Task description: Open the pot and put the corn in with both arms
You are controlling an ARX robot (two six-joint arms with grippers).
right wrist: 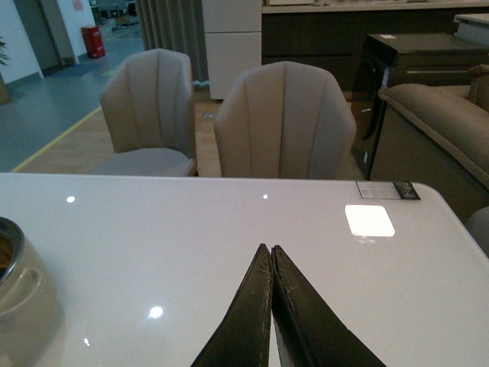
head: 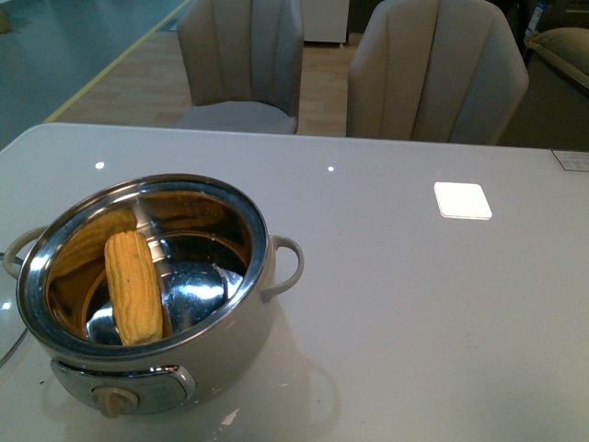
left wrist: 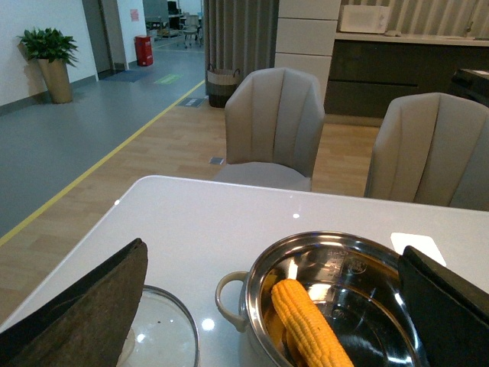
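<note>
Already the tapered yellow corn cob (head: 134, 286) leans inside the open cream-white steel-lined pot (head: 230, 345) near the glossy white table's (head: 414, 313) front left corner, so both arms should simply retreat clear, the left gripper (left wrist: 267, 306) spread wide and empty, the right gripper (right wrist: 272, 306) pressed closed on nothing.

Large round cream-white pot (head: 147, 285): glossy enamel-like outer wall, mirror-polished steel interior and rim, chrome front panel, matt beige knob. Yellow corn cob (head: 133, 287): bumpy kernelled surface, dull sheen. White table (head: 414, 304): smooth, high gloss, reflected ceiling lights. Clear glass lid (left wrist: 164, 332) near table's left edge: shiny. Left gripper fingers (left wrist: 92, 306): dark, rough, matt pads. Right gripper (right wrist: 271, 256): black, matt, slightly textured. Beige chairs (right wrist: 283, 122): soft matt upholstery.
</note>
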